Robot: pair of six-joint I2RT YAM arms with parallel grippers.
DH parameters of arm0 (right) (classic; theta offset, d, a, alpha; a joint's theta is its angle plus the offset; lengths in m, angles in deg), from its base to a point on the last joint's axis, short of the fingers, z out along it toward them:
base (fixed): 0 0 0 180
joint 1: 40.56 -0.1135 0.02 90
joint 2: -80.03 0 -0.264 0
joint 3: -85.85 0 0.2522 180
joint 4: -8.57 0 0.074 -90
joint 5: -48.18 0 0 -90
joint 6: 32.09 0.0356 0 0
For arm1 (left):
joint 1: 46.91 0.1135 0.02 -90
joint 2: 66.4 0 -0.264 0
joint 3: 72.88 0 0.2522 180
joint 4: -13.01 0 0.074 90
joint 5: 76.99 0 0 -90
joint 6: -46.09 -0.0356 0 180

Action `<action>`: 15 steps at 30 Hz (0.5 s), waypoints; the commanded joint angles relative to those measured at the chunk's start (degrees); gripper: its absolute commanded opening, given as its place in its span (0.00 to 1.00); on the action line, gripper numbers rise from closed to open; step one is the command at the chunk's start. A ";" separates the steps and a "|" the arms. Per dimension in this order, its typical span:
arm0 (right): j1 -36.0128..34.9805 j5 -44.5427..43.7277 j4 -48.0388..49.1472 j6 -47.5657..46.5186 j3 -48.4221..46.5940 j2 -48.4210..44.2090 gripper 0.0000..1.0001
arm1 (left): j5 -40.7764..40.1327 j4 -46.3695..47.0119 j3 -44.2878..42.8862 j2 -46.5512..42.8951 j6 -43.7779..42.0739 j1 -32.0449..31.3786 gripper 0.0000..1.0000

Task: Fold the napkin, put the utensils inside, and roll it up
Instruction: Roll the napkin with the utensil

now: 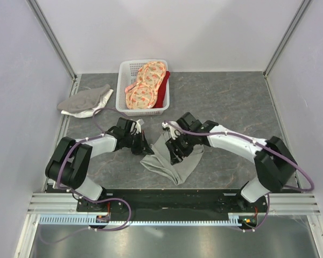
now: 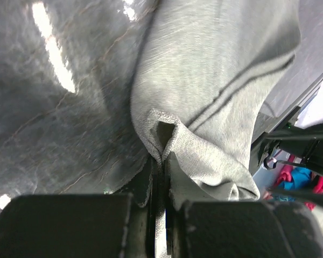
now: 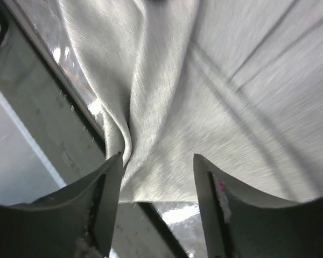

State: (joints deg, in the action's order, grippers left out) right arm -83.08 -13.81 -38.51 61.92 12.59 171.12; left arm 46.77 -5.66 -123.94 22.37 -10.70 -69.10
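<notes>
Top external view, folding step: we find the napkin [image 1: 169, 164] rumpled on the table [image 1: 231, 102], the left tool [image 1: 142, 149] clamped on its edge, the right tool [image 1: 176, 153] open above it; next, we judge, spreading it flat.

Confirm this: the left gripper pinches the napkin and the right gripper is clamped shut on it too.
Wrong on the right gripper: the right wrist view shows its jaws open, napkin loose between them. The left gripper does pinch it.

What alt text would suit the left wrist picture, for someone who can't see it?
The left end effector is closed, pinching a folded edge of the grey-green napkin. The cloth drapes over a dark marbled table.
</notes>
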 commanded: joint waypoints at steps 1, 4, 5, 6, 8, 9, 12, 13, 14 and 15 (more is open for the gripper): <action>-8.52 -19.26 6.04 -0.50 -1.67 -6.27 0.71 | -0.54 -5.11 -1.72 1.40 -2.89 0.05 0.02; -14.85 -26.15 11.41 -0.41 -0.35 -6.80 0.84 | -0.36 -5.64 -1.99 1.49 -3.06 0.14 0.02; -18.26 -30.95 12.57 -0.76 -0.09 -6.45 0.86 | -0.45 -5.73 -1.99 1.40 -3.15 0.22 0.02; -19.95 -33.17 13.80 -1.02 0.52 -5.75 0.86 | -0.53 -5.90 -2.08 1.40 -3.15 0.22 0.02; -25.03 -39.40 16.88 -2.07 0.71 -4.79 0.87 | -0.54 -6.08 -2.16 1.40 -3.24 0.40 0.02; -26.46 -40.83 17.76 -2.51 0.71 -3.39 0.87 | -0.54 -6.17 -2.16 1.40 -3.41 0.40 0.02; -31.65 -46.70 18.91 -3.39 -0.25 0.47 0.88 | -0.53 -6.17 -2.16 1.40 -3.50 0.40 0.02; -32.70 -47.69 18.99 -3.48 -0.52 1.45 0.88 | -0.54 -6.25 -2.25 1.49 -3.50 0.40 0.02; -34.63 -48.74 18.99 -3.48 -0.70 2.24 0.88 | -0.54 -6.26 -2.25 1.58 -3.50 0.49 0.02; -35.34 -50.23 18.99 -3.57 -1.05 3.64 0.88 | -0.45 -6.34 -2.25 1.58 -3.59 0.49 0.02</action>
State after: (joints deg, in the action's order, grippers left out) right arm -114.51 -52.82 -22.12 59.72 12.61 170.64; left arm 47.62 -10.58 -124.75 23.14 -10.81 -68.82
